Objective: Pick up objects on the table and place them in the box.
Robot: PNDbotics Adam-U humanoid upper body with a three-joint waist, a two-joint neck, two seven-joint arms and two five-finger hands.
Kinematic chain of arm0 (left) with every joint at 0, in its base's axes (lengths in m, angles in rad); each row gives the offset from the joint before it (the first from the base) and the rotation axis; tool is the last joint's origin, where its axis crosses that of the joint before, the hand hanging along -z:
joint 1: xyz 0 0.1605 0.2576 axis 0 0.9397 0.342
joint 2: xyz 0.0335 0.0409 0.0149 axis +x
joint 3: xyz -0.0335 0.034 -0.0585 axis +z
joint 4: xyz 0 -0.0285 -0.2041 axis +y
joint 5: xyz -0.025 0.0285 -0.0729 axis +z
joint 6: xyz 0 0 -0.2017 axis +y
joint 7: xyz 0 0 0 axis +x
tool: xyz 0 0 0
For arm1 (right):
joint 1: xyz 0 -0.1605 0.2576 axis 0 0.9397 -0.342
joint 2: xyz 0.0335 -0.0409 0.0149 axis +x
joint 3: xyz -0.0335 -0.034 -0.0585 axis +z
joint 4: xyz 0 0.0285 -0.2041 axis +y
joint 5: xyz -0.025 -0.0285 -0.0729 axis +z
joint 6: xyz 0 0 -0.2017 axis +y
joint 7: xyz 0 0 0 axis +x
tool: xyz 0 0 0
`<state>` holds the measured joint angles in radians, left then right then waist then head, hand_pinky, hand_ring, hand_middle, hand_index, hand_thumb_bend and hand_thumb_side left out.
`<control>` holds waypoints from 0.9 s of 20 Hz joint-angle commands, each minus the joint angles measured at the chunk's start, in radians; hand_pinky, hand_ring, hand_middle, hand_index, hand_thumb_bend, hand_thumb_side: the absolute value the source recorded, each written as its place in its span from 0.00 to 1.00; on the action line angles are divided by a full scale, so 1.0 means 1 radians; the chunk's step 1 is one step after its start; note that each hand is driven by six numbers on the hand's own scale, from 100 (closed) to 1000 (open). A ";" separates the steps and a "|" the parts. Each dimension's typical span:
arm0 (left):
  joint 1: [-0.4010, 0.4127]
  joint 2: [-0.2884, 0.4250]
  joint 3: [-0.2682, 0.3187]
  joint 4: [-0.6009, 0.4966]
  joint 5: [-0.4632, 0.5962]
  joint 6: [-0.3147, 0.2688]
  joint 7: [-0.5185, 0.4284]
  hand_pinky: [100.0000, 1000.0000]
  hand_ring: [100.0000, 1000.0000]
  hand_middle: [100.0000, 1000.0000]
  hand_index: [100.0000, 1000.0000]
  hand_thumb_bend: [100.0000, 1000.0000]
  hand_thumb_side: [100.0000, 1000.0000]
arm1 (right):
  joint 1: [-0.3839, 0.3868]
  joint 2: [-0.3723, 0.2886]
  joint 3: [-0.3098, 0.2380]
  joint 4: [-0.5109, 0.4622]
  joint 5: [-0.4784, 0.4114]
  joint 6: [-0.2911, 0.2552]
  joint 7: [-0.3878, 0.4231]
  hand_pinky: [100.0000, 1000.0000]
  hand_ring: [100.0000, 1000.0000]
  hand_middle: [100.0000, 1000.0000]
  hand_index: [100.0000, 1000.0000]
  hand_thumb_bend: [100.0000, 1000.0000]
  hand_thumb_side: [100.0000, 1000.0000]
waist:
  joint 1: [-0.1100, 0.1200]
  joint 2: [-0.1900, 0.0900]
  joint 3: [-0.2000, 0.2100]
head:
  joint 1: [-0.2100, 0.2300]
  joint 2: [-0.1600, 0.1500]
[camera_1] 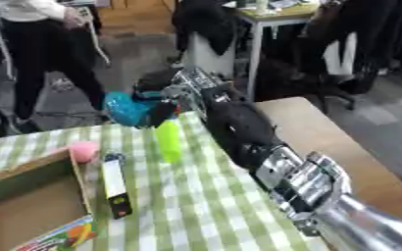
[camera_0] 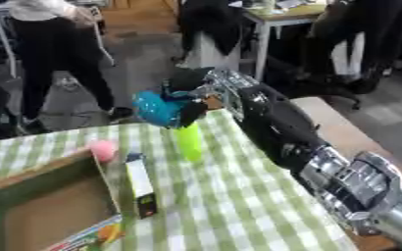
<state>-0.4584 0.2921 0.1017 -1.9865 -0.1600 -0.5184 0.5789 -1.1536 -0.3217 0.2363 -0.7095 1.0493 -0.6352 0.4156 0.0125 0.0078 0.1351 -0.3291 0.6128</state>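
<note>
My right hand (camera_0: 187, 93) reaches across the table from the lower right and is shut on a blue rounded object (camera_0: 156, 109), held above the far edge of the checked cloth. Below it a bright green upright object (camera_0: 189, 142) stands on the cloth. A pink ball (camera_0: 103, 150) lies by the far corner of the cardboard box (camera_0: 41, 179). A long white and black packet (camera_0: 139, 184) is on the cloth just right of the box. My left hand shows in neither view.
The table (camera_1: 324, 137) has a green and white checked cloth, with bare wood to the right. A colourful printed flap (camera_0: 88, 238) sticks out at the box's near side. Chairs, desks and people stand beyond the table's far edge.
</note>
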 commanded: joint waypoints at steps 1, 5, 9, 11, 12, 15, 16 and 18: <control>-0.016 0.026 0.005 -0.013 -0.005 -0.006 0.006 0.76 0.81 0.82 0.90 0.04 1.00 | -0.034 -0.011 0.007 -0.063 -0.084 0.014 0.021 0.13 0.00 0.00 0.29 0.03 0.69 | -0.009 -0.022 0.001 | 0.028 -0.015; -0.016 0.024 0.007 -0.013 -0.006 -0.007 0.009 0.76 0.81 0.82 0.90 0.04 1.00 | -0.038 -0.003 0.023 -0.147 -0.184 0.047 0.043 0.13 0.00 0.00 0.29 0.02 0.70 | -0.008 -0.020 0.005 | 0.097 -0.056; -0.019 0.021 0.006 -0.013 -0.006 -0.008 0.010 0.76 0.81 0.82 0.90 0.04 1.00 | -0.034 0.000 0.044 -0.234 -0.254 0.086 0.046 0.13 0.00 0.00 0.29 0.02 0.70 | -0.008 -0.016 0.011 | 0.148 -0.084; -0.021 0.018 0.006 -0.013 -0.006 -0.009 0.011 0.76 0.81 0.82 0.90 0.04 1.00 | -0.031 0.007 0.058 -0.269 -0.274 0.098 0.046 0.13 0.00 0.00 0.29 0.02 0.70 | -0.008 -0.013 0.017 | 0.165 -0.096; -0.023 0.016 0.006 -0.013 -0.005 -0.009 0.012 0.76 0.81 0.82 0.90 0.04 1.00 | -0.027 0.015 0.064 -0.285 -0.286 0.101 0.042 0.13 0.00 0.00 0.29 0.00 0.70 | -0.007 -0.008 0.024 | 0.167 -0.106; -0.030 0.005 0.005 -0.013 -0.002 -0.010 0.014 0.76 0.81 0.82 0.90 0.04 1.00 | -0.009 0.041 0.077 -0.315 -0.345 0.107 0.018 0.13 0.00 0.00 0.29 0.00 0.70 | -0.004 0.004 0.046 | 0.160 -0.134; -0.031 0.003 0.004 -0.013 -0.001 -0.011 0.014 0.76 0.81 0.82 0.90 0.04 1.00 | -0.004 0.048 0.078 -0.319 -0.363 0.112 0.008 0.13 0.00 0.00 0.30 0.00 0.69 | -0.003 0.007 0.050 | 0.157 -0.141; -0.034 -0.003 0.003 -0.013 0.001 -0.013 0.015 0.76 0.81 0.82 0.90 0.04 1.00 | 0.009 0.072 0.075 -0.323 -0.401 0.125 -0.037 0.13 0.00 0.00 0.31 0.00 0.67 | -0.002 0.013 0.059 | 0.143 -0.156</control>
<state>-0.4706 0.2807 0.1016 -1.9865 -0.1603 -0.5236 0.5853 -1.1243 -0.2517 0.3157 -1.0046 0.6795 -0.5166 0.4007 0.0125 0.0160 0.1948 -0.1805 0.4754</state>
